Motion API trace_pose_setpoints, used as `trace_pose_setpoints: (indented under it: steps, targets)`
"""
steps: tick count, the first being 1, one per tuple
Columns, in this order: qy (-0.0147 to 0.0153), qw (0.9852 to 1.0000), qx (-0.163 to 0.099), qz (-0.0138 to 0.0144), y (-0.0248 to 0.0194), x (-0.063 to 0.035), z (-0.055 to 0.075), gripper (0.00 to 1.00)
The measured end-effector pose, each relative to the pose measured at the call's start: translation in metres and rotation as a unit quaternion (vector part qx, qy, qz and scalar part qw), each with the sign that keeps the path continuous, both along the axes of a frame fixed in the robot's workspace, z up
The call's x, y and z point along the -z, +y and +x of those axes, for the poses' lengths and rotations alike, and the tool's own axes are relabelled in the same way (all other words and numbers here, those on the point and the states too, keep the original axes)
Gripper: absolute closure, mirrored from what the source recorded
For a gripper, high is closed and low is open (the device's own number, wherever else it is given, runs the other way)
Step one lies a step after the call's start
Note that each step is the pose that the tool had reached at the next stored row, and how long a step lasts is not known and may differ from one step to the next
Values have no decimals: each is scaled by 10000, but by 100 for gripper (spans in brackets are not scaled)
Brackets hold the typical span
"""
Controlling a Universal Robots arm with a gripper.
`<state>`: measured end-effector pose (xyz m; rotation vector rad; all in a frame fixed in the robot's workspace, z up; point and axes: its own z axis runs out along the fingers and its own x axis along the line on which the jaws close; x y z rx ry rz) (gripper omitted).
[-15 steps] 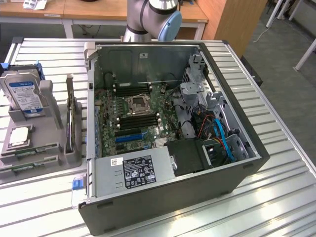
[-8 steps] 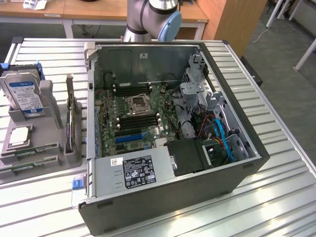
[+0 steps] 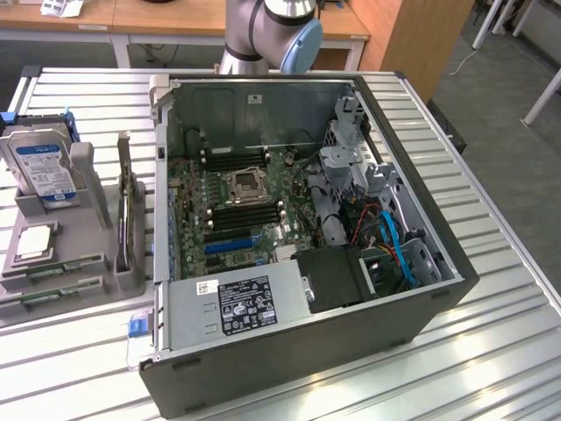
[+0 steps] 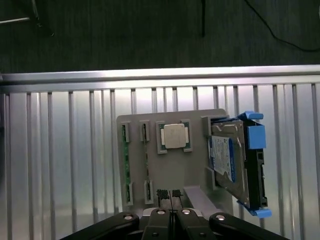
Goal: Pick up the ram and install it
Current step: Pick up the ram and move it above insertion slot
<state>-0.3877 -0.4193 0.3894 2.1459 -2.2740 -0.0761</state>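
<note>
Two green ram sticks lie side by side in slots of a grey holder, beside a square silver processor chip. In the exterior view the ram lies on that holder at the exterior view's left, outside the open computer case. My gripper hovers above the holder's edge, near one end of the sticks. Its fingers are shut with nothing between them. The motherboard with its long memory slots lies exposed inside the case.
A blue-labelled hard drive stands in the holder, also the hard drive in the exterior view, with a thin upright card beside it. The arm's base rises behind the case. A power supply, cables and a drive cage crowd the case.
</note>
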Motion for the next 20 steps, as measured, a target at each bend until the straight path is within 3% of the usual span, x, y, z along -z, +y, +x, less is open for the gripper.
trace_pose_setpoints:
  steps: [16, 19, 20]
  targets:
    - [0, 10000, -74, 0, 0, 0, 0, 90]
    - [0, 10000, -74, 0, 0, 0, 0, 84]
    - [0, 10000, -74, 0, 0, 0, 0, 77]
